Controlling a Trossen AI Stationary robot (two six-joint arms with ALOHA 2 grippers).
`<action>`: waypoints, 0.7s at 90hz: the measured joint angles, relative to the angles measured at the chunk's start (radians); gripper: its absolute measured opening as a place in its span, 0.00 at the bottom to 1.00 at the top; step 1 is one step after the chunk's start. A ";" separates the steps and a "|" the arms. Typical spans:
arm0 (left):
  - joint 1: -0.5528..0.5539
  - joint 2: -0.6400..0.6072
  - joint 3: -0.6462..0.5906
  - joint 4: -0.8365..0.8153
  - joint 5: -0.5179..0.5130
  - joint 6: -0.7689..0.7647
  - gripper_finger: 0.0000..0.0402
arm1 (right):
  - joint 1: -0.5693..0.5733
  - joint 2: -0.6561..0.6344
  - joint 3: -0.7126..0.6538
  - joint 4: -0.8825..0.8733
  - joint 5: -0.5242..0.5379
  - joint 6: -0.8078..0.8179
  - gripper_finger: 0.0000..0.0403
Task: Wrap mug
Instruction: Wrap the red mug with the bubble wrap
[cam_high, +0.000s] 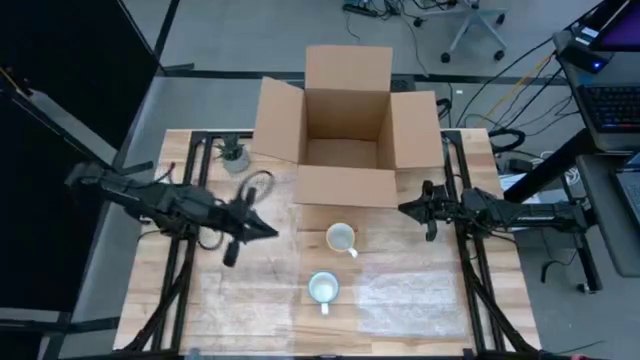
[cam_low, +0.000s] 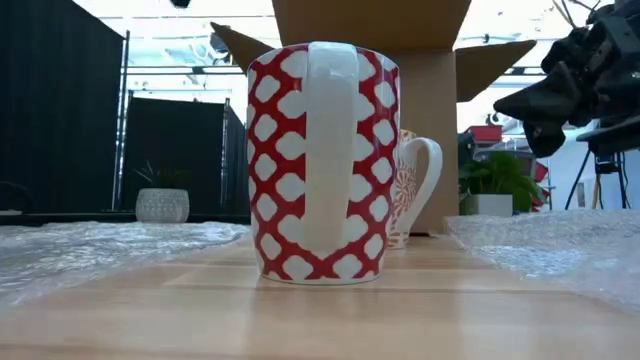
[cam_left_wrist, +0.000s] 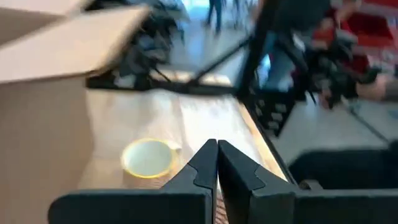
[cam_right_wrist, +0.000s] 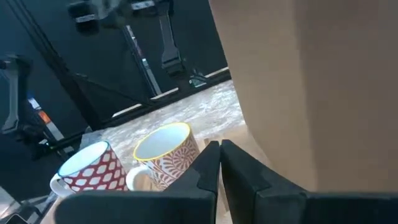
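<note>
- Two mugs stand mid-surface in front of the open cardboard box (cam_high: 347, 120): red lattice mug (cam_high: 323, 289) nearest the front edge, floral mug (cam_high: 341, 238) just behind it, apart from each other.
- Bubble wrap sheets (cam_high: 415, 290) lie flat on either side of the mugs — neither mug sits on one.
- Left gripper (cam_high: 262, 232) hovers left of the floral mug, jaws pressed together, empty.
- Right gripper (cam_high: 408, 208) hangs near the box's front flap, jaws pressed together, empty.
- Risks, my judgement: I could knock a mug over if closed jaws sweep in low; thin wrap may slip or bunch when pinched; right arm may snag the flap.
</note>
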 joint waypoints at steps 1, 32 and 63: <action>-0.007 0.016 0.019 -0.019 -0.007 -0.003 0.00 | 0.000 0.000 0.000 -0.001 0.000 0.000 0.00; -0.152 0.438 0.427 -0.268 -0.203 0.005 0.00 | 0.000 0.000 0.000 -0.012 0.000 0.000 0.00; -0.116 0.560 0.446 -0.197 -0.156 -0.101 0.01 | 0.000 0.001 0.000 -0.013 -0.005 -0.001 0.00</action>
